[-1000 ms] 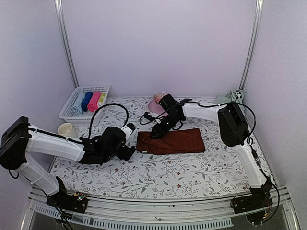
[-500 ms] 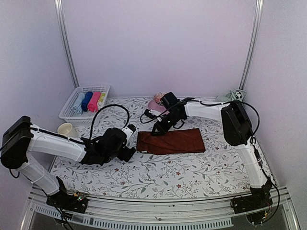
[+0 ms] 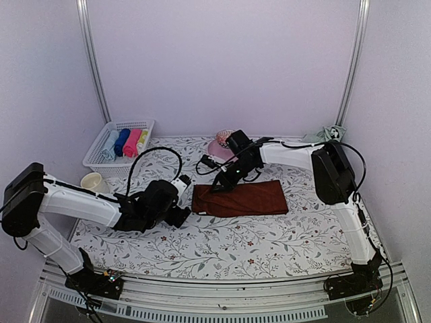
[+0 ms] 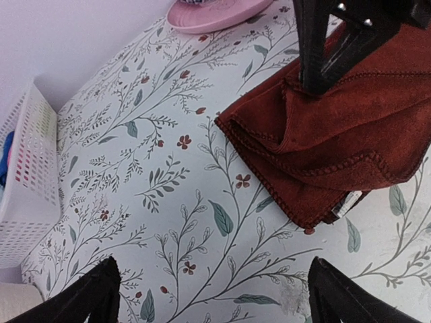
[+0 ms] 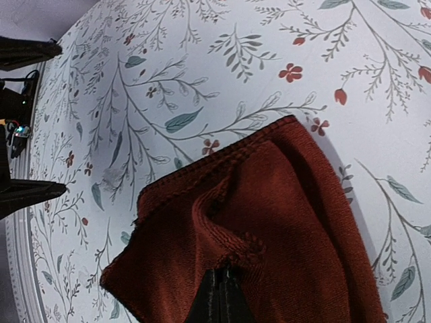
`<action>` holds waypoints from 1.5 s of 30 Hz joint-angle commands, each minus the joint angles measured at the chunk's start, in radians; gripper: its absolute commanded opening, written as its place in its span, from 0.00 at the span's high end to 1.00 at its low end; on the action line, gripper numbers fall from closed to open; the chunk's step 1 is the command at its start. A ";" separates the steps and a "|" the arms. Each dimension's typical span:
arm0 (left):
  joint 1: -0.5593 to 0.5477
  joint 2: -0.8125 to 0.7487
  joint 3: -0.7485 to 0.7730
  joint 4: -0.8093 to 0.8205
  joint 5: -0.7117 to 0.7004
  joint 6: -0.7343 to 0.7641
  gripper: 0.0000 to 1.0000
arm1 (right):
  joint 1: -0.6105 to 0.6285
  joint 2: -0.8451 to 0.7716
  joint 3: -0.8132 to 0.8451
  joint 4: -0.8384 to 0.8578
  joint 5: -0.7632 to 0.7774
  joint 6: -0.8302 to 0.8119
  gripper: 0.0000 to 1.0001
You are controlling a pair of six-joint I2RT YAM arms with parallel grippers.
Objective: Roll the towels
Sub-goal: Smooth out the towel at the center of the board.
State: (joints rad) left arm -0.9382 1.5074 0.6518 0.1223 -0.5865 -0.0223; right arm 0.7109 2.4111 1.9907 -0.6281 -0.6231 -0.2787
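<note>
Plain dark red-brown cloth hand towel [image 3: 239, 198]: folded in several layers into a long band, it is lying flat near the middle of the floral-covered desk [image 3: 222, 249], its length running from 9 to 3 o'clock in the top view. Pale sage green cloth towel [image 3: 328, 134]: it is sitting bunched at the desk's 2 o'clock corner, right behind the right arm's elbow in the top view. Right tool [image 5: 217, 282]: its fingers are pressing together on a small raised pleat of the top layer near the red-brown towel's 10 o'clock corner. Left tool [image 4: 215, 296]: its fingers are standing wide apart, gripping nothing, and it is hovering just beside the towel's 9 o'clock end. Handling, as judged: the cloth is looking light, soft and limp, so a pinch of one layer is likely peeling that layer off rather than turning the whole stack. The corded hem is offering the firmest purchase. The better hold is appearing to be the 9 o'clock short edge, all layers together, one tool toward each corner, rolling toward 3 o'clock.
</note>
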 commanded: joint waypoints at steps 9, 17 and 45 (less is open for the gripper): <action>0.005 -0.017 -0.003 0.024 -0.003 0.000 0.03 | 0.096 -0.129 -0.104 -0.076 -0.159 -0.116 0.98; 0.006 -0.016 -0.001 0.022 -0.003 -0.001 0.03 | 0.124 -0.094 -0.093 -0.115 -0.168 -0.135 0.92; 0.393 0.318 0.402 0.162 0.950 -0.321 0.12 | -0.071 -0.401 -0.358 -0.141 -0.140 -0.204 0.28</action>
State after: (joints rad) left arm -0.5831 1.7378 1.0187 0.2745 0.1585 -0.3000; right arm 0.7040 2.0602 1.6855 -0.8440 -0.8387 -0.5335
